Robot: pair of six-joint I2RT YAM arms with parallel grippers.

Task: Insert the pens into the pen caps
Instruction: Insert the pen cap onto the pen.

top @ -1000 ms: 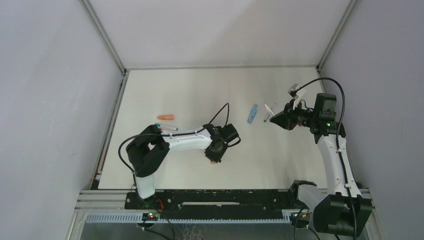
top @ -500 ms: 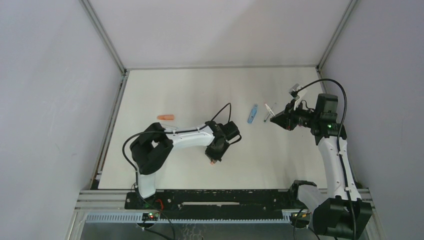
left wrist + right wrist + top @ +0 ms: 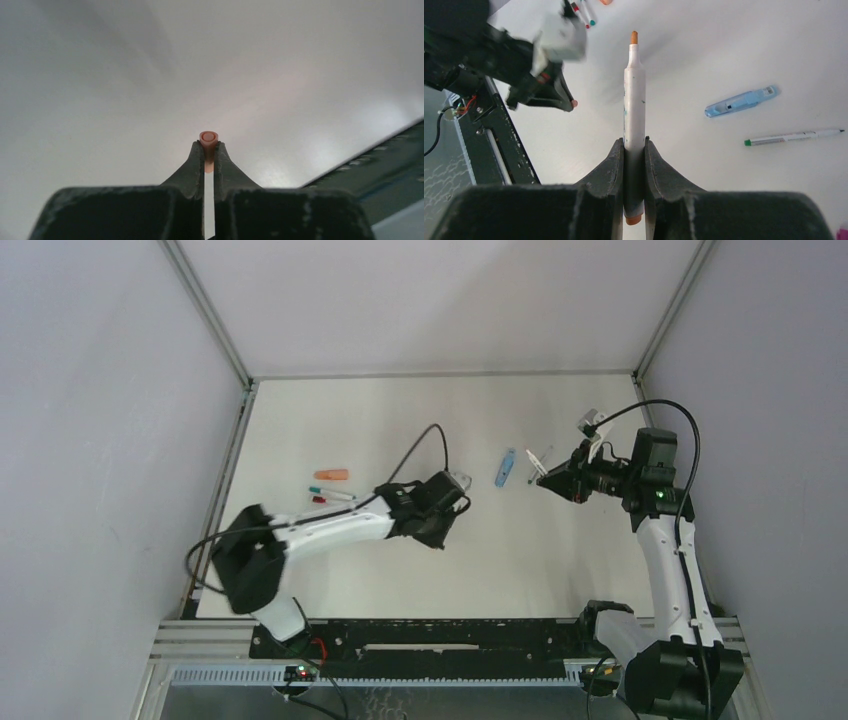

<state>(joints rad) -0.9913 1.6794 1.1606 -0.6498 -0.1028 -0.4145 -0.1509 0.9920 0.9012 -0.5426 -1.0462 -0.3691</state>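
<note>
Item: left gripper (image 3: 208, 149), centre frame, pinching salmon cap (image 3: 208, 136) at fingertips. Item: right gripper (image 3: 634, 150), centre, clamped on orange-tipped pen (image 3: 634, 90). I judge the risk: shallow hold, off-axis push twists cap loose.

Left wrist cam: see only round open end of salmon cap (image 3: 208, 136); lose rest btw fingertips of left gripper (image 3: 208, 147). Can't resolve bkgd, all smear. Right wrist cam: lose lower barrel of orange-tipped pen (image 3: 634, 95) inside right gripper (image 3: 634, 145). Get only red & teal tips of two pens (image 3: 590, 19), cut by top edge; same for orange object. Can't ID magenta scrap (image 3: 842, 233), cut at btm-right corner. Top cam: find left arm (image 3: 250, 560) blurred near base; can't read held items, too small.
</note>
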